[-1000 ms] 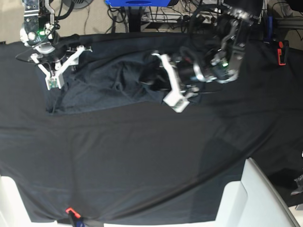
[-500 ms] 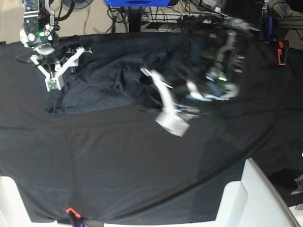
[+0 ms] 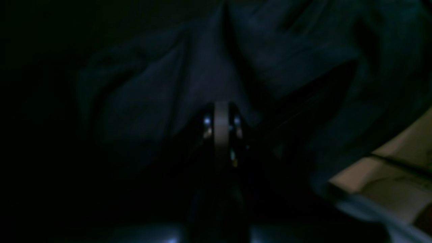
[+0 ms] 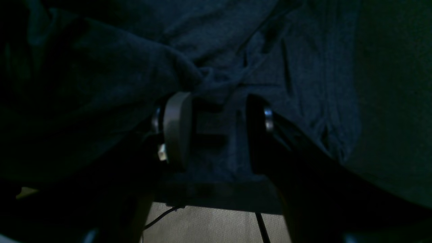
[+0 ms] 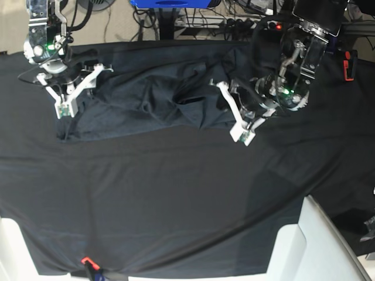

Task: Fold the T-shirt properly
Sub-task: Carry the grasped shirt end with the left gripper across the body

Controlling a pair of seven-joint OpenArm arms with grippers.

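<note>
The dark heathered T-shirt lies crumpled across the back of the table, and it also fills the left wrist view and the right wrist view. My left gripper is at the shirt's right edge. Its fingers are pressed together, and a fold of cloth runs away from their tips, so it is shut on the fabric. My right gripper hangs over the shirt's left end. Its pads stand apart with bunched cloth just beyond the gap.
A smooth black tablecloth covers the table. White blocks stand at the front right and front left corners. A red clip sits on the front edge. Cables and a blue stand are behind the table.
My left gripper has shut, dipped toward the front, then swung right. The right arm has hardly moved.
</note>
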